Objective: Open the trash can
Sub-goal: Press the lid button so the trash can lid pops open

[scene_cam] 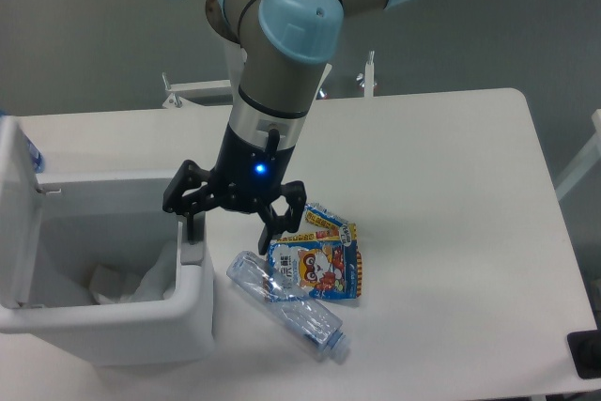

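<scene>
The trash can (103,326) at the table's (451,194) left edge stands open, lid upright. The gripper (232,229), fingers spread, has one finger on its grey tab (192,253)

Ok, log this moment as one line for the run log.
phase: lid released | trash can: open, lid upright at left | gripper: open, one finger on button tab | inside: crumpled paper

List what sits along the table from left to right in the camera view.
Boxy white plastic trash can with its lid swung up → black two-finger gripper over the bin's right rim → crushed clear plastic bottle → blue snack packet with a cartoon face → bare white table.
</scene>
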`<state>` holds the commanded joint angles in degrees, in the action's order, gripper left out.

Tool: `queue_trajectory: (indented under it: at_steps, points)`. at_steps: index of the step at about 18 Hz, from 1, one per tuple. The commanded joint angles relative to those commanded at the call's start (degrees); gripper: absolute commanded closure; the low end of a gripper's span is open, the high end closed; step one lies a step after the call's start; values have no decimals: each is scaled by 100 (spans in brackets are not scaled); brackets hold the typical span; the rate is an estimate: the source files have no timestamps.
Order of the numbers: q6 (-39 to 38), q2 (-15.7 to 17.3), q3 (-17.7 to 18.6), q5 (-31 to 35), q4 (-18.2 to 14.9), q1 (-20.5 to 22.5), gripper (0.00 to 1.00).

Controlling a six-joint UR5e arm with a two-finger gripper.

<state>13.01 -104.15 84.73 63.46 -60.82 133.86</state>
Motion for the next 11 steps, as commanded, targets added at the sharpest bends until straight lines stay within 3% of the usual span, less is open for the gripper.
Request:
queue_trajectory:
  at_steps: [3,7,11]
  points:
    - [26,17,-87,-9,9,0,0]
    - [70,79,-465,0,35,26,0]
    - [105,105,-808,0,53,359,0]
